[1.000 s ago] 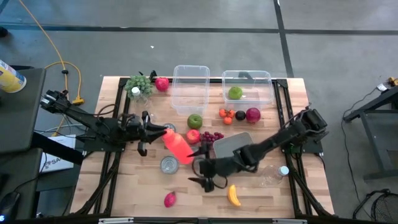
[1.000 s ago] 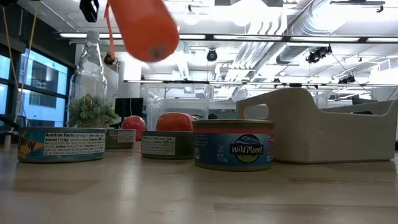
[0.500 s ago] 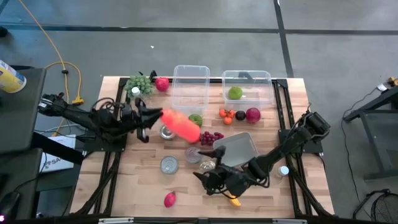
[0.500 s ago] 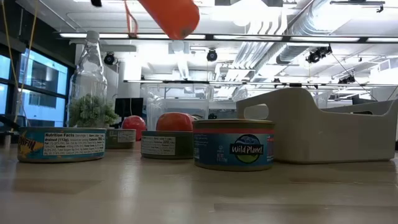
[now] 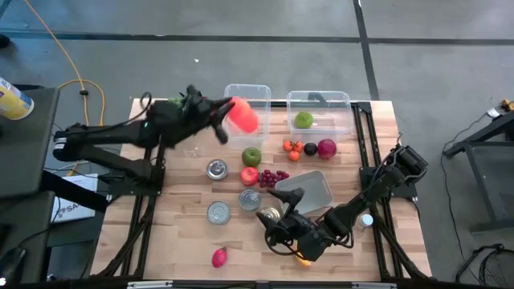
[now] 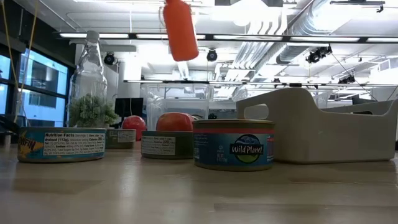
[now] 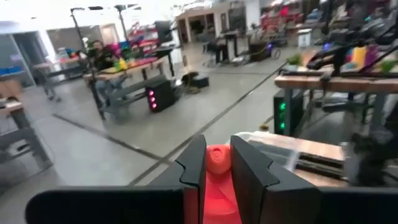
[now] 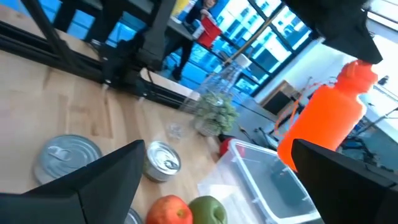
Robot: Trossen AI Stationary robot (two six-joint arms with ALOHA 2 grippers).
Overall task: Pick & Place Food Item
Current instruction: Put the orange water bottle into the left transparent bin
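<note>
My left gripper is shut on an orange-red bottle, high above the left clear container at the table's far side. My right gripper hangs open and holds nothing, well above the near middle of the table beside a tin. A banana lies mostly hidden under the right arm. A green apple, a red apple and grapes rest on the table. My left gripper pinches the bottle's upper end, at the cap, between its two fingers. The fingers come in level from the table's left. The bottle hangs upright below them, lifted clear, over the left clear container.
The right clear container holds a green apple. Tomatoes, a plum and a red round fruit lie before it. A pale tray, tins, a pink item and a clear bottle lie nearer.
My left gripper has carried the bottle up and toward the far edge, from mid-table to above the left clear container. The bottle has swung from tilted to upright. My right arm has drawn toward the near edge, over the banana.
</note>
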